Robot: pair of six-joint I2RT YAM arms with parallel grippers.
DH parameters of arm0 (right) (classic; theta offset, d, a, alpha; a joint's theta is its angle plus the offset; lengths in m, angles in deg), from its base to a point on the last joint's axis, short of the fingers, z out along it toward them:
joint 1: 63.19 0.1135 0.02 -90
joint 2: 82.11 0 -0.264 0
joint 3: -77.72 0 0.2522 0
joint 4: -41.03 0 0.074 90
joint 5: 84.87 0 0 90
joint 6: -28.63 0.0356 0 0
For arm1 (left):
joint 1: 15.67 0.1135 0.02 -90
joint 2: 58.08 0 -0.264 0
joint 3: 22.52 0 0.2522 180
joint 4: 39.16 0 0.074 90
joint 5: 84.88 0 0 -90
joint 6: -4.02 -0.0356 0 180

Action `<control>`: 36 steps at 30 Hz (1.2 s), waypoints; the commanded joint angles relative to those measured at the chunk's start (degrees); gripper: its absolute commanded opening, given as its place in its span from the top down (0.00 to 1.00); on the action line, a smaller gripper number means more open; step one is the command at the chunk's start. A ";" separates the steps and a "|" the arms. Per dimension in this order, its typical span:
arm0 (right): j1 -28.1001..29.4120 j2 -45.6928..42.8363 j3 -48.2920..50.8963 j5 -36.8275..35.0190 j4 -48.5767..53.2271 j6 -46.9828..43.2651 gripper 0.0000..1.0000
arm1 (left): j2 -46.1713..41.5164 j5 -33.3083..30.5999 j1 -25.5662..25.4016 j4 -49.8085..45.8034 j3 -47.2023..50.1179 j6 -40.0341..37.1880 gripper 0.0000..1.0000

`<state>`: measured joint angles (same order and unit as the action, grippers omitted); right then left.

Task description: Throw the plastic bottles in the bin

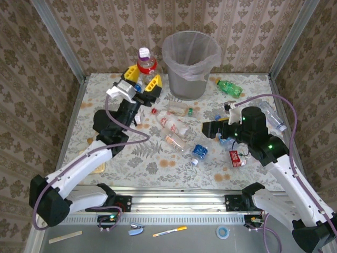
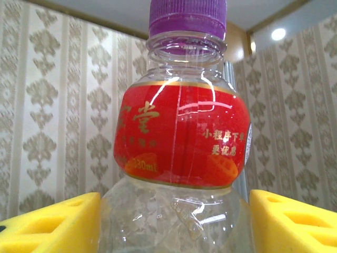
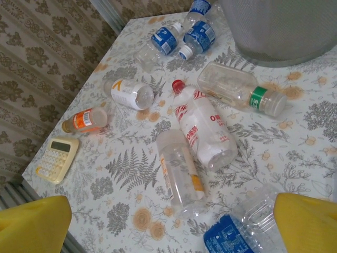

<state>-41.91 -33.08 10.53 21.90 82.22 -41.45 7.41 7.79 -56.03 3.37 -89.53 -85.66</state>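
Observation:
My left gripper (image 1: pixel 143 79) is raised left of the bin (image 1: pixel 190 58), shut on an upright clear plastic bottle (image 1: pixel 146 62) with a red label and a purple cap. Its yellow fingers (image 2: pixel 52 224) flank the bottle's clear lower body (image 2: pixel 174 211). My right gripper (image 3: pixel 174 221) hangs open over the table's middle. Under it lie a clear bottle with an orange strip (image 3: pixel 181 174) and a blue-labelled bottle (image 3: pixel 237 234). More bottles lie around: a red-capped one (image 3: pixel 202 129), a green-banded one (image 3: pixel 239 92) and a green one (image 1: pixel 230 87).
The bin's grey wall (image 3: pixel 279 31) stands at the far middle of the table. A beige calculator (image 3: pixel 55 158) lies near the left edge. A crushed red-labelled bottle (image 1: pixel 237 158) and a clear one (image 1: pixel 273 117) lie by my right arm. Wallpapered walls close three sides.

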 commanded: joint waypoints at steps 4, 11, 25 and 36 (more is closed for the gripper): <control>0.28 0.56 -3.24 -1.73 1.41 -2.64 0.00 | 5.33 3.08 3.71 8.29 -7.27 6.59 0.31; 0.26 0.98 -4.65 -1.99 2.93 -4.58 0.00 | 14.23 5.94 5.98 -9.74 -20.87 9.17 0.31; 0.18 0.91 -6.12 0.73 6.84 -5.56 0.00 | 59.08 12.54 9.33 -75.34 -91.38 9.09 0.00; 0.24 -1.11 -3.88 2.04 5.26 -2.16 0.00 | 40.43 8.21 10.38 -72.51 -74.02 10.64 0.00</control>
<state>-41.91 -33.28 5.75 22.73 87.35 -44.97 55.72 17.10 -45.93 -73.81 -167.19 -76.46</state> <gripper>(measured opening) 0.999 0.997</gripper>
